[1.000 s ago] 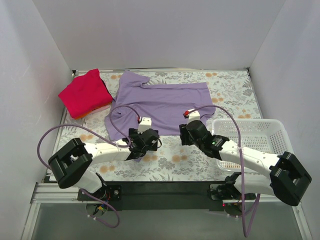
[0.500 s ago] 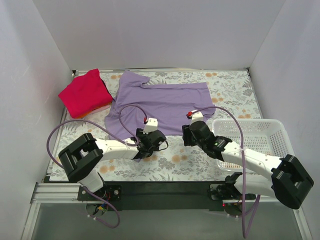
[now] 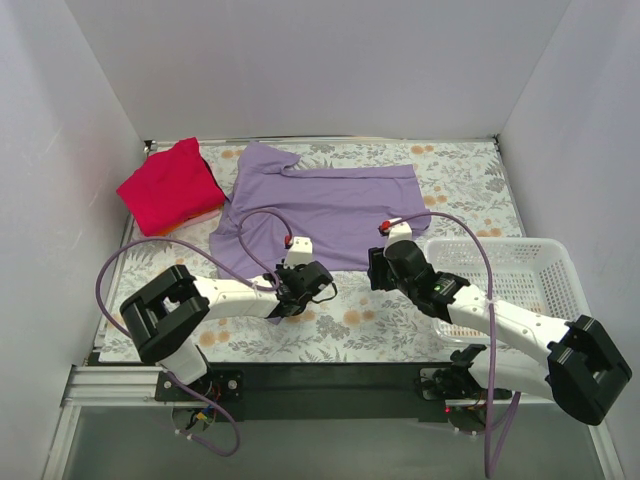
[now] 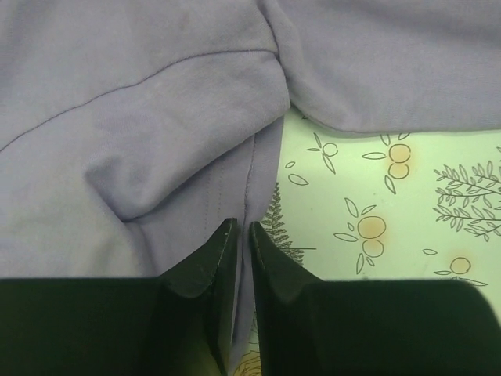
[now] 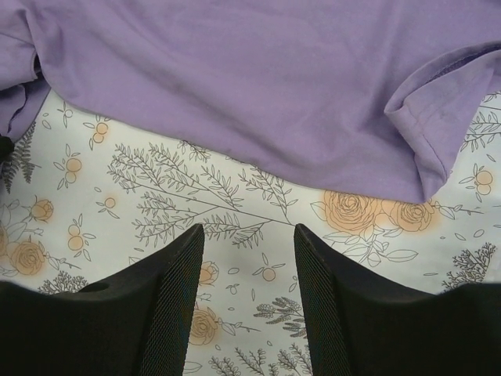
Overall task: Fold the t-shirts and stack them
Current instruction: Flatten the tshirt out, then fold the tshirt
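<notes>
The pale lavender t-shirt (image 3: 330, 205) lies spread flat across the middle of the flowered table cover. My left gripper (image 3: 292, 268) sits at its near left edge. In the left wrist view the left gripper (image 4: 243, 231) is shut on a fold of the shirt's hem (image 4: 254, 180), with purple cloth pinched between the fingers. My right gripper (image 3: 380, 268) hovers just short of the shirt's near edge. The right wrist view shows the right gripper (image 5: 249, 231) open over bare cover, the lavender t-shirt (image 5: 266, 86) lying ahead of it. The red t-shirt (image 3: 170, 185) lies folded at the far left.
A white mesh basket (image 3: 490, 243) stands at the right, beside the right arm. White walls close in the table on three sides. The left arm's purple cable (image 3: 250, 225) loops over the shirt's left part.
The left gripper's jaws have closed from wide open onto the lavender shirt's hem. The right arm has drifted slightly right, its jaws unchanged.
</notes>
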